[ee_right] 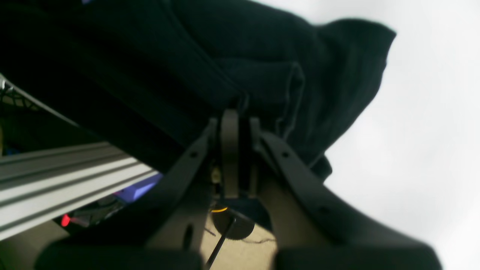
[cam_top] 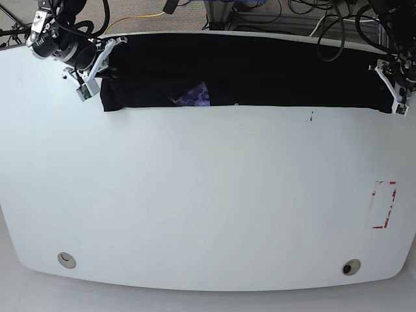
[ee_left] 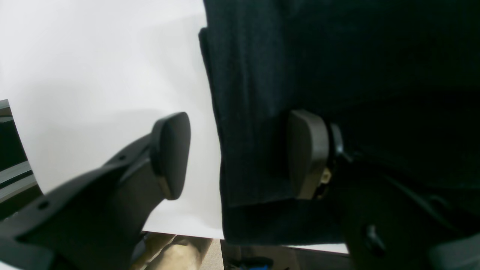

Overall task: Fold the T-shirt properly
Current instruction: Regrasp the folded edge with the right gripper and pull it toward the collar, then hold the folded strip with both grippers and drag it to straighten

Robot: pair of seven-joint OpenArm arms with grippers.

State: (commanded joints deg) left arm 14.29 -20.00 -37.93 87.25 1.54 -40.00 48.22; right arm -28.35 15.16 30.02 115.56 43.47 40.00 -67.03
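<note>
Your black T-shirt [cam_top: 273, 75] lies as a long band along the surface's [cam_top: 214, 195] far edge, purple patch showing. Left gripper [ee_left: 240, 155] points down at one end, fingers wide: one over cloth, one over bare white. Right gripper [ee_right: 242, 153] is angled in at the other end, fingers narrow, ridge of cloth running up to them; can't tell if it's pinched. Surface is smooth white, rounded near corners, round fitting [cam_top: 66, 260] by each, red marks [cam_top: 383, 205] on one side. Cables [cam_top: 331, 32] loop beyond the far edge. Fabric's soft, matte, creased, edges layered.
</note>
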